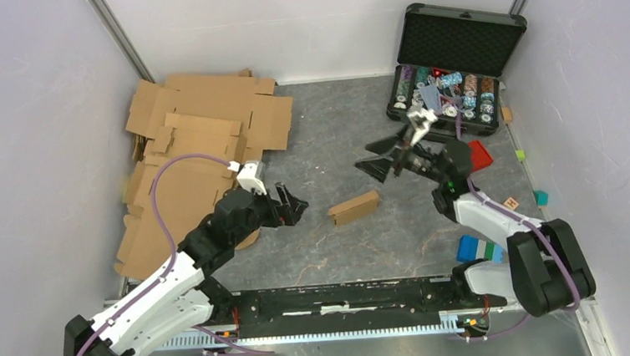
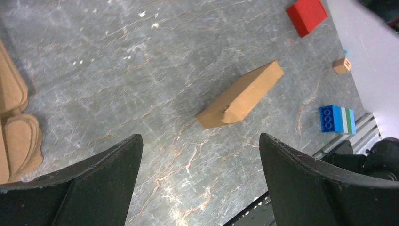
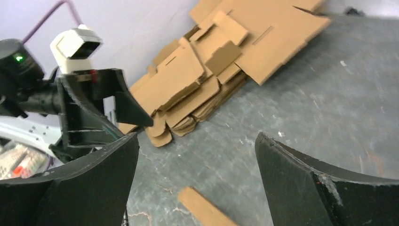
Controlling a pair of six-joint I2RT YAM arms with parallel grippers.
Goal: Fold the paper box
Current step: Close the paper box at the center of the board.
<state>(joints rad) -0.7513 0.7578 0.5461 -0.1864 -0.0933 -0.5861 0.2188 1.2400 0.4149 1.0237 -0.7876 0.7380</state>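
The paper box (image 1: 354,208) lies by itself near the middle of the tabletop (image 1: 333,126). Nothing is touching it. It lies on its side, long and thin, and I think it looks folded shut. In the left wrist view, one end flap bulges out a little. I cannot tell if it is tucked in.

My left gripper (image 1: 293,205) sits at 9 o'clock from the box, with its jaws wide apart and nothing in them. It points at the box, so I can watch it from that side. My right gripper (image 1: 375,159) is up at 1 o'clock from the box. Its jaws are wide apart and empty too. I think both are kept off the box so it can lie on its own.

A big pile of cardboard sheets (image 1: 200,136) fills the 10 o'clock corner of the tabletop. A black case (image 1: 461,42) stands open at 1 o'clock. A red block (image 1: 479,154), a blue block (image 1: 477,249) and a little wooden cube (image 1: 511,204) lie near the right arm. None of them is close to the box, so the way in looks open from both sides.
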